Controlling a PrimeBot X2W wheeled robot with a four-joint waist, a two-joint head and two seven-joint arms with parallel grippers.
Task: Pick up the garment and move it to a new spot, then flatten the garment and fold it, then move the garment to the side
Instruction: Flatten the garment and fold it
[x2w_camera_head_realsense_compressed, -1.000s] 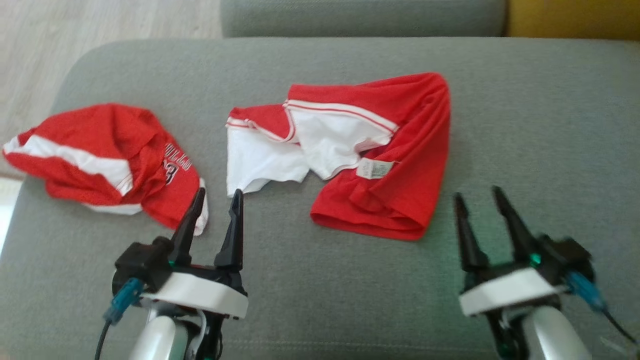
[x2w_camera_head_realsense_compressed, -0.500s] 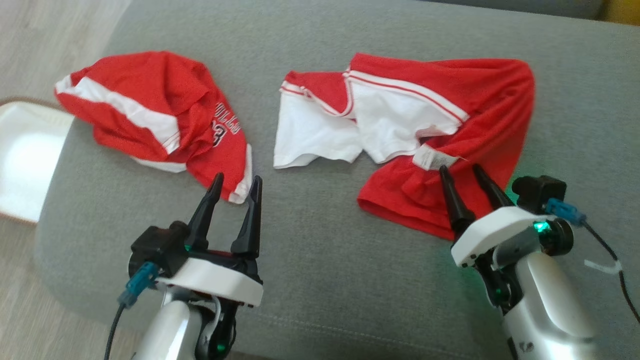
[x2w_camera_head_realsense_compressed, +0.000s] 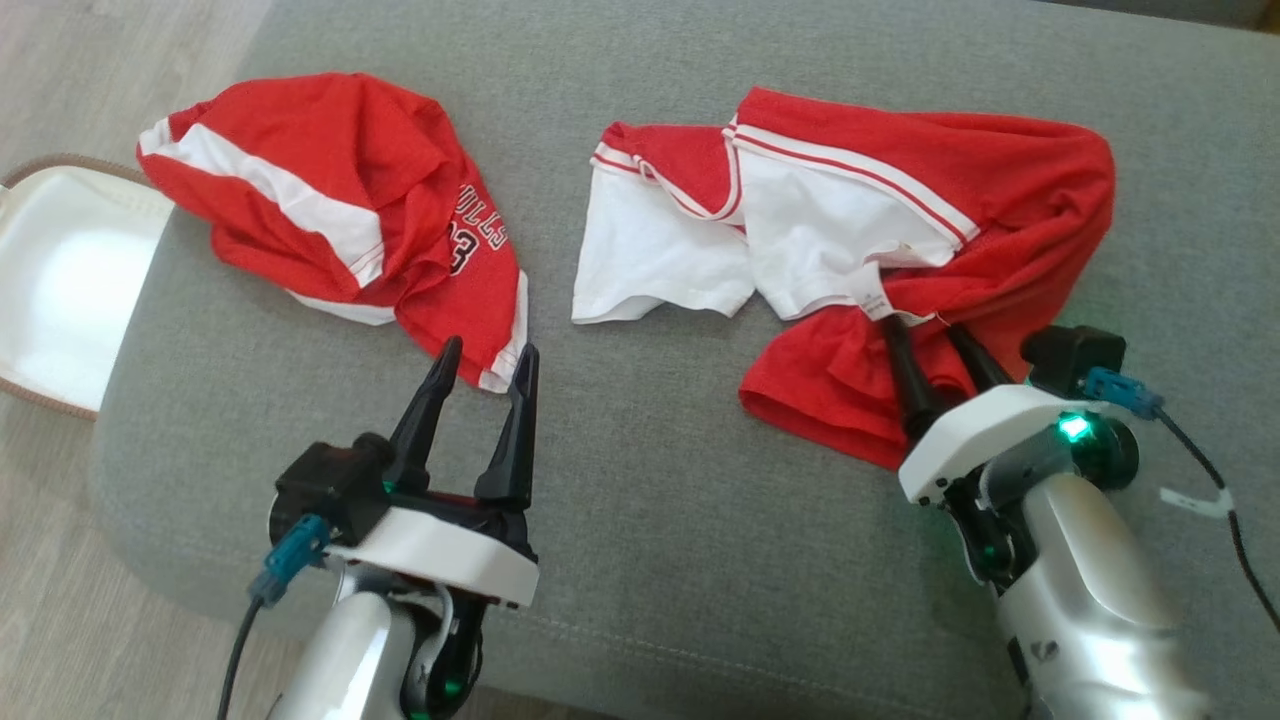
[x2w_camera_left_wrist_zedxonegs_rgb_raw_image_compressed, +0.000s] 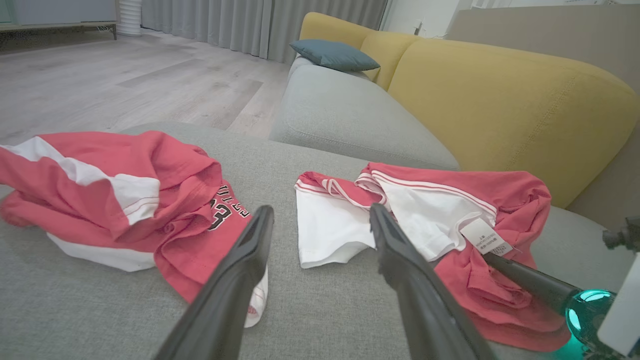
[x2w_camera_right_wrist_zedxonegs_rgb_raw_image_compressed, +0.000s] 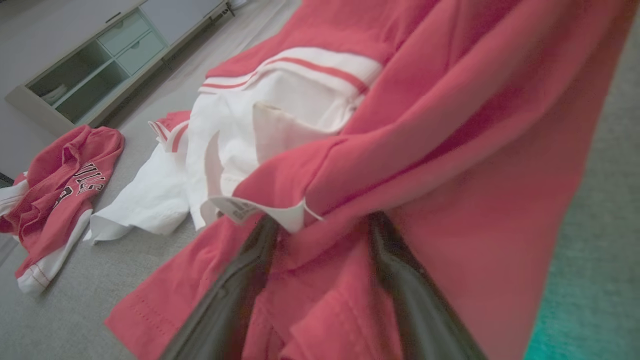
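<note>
Now our right gripper (x2w_camera_head_realsense_compressed: 925, 345) stands with jaws apart, astride a bunched fold of the crumpled red-and-white mesh jersey (x2w_camera_head_realsense_compressed: 1010, 200) at the right of the head view, just below its white care label (x2w_camera_head_realsense_compressed: 873, 300); nothing is pinched yet. Our left gripper (x2w_camera_head_realsense_compressed: 492, 350) gapes empty at lower left over the grey fabric sofa cushion (x2w_camera_head_realsense_compressed: 650, 520). We judge the cloth light, limp and apt to slide, so a thick gathered fold suits best.
</note>
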